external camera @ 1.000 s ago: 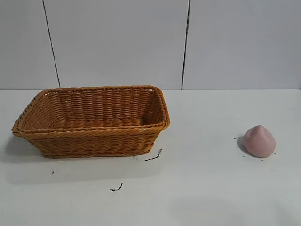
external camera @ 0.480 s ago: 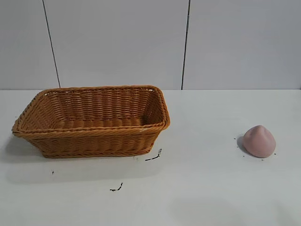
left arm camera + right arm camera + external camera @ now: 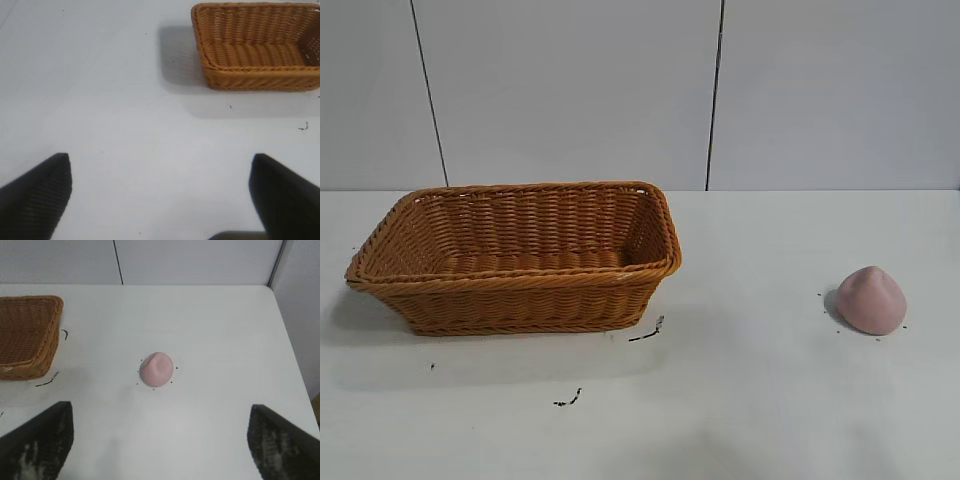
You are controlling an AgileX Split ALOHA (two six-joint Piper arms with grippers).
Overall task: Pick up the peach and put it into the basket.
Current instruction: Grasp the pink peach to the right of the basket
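The dusty-pink peach [image 3: 871,299] lies on the white table at the right, its blunt tip up; it also shows in the right wrist view as the peach [image 3: 156,369]. The orange-brown wicker basket [image 3: 520,285] stands at the left, with nothing in it, and appears as the basket [image 3: 260,80] and the basket [image 3: 30,365] in the wrist views. My right gripper [image 3: 161,412] hangs open above the table, short of the peach, with nothing between its fingers. My left gripper [image 3: 161,165] is open over bare table, well away from the basket. Neither arm shows in the exterior view.
Small black marks [image 3: 647,333] lie on the table in front of the basket, and another [image 3: 568,400] nearer the front. The table's right edge [image 3: 295,360] runs well to the right of the peach. A grey panelled wall stands behind.
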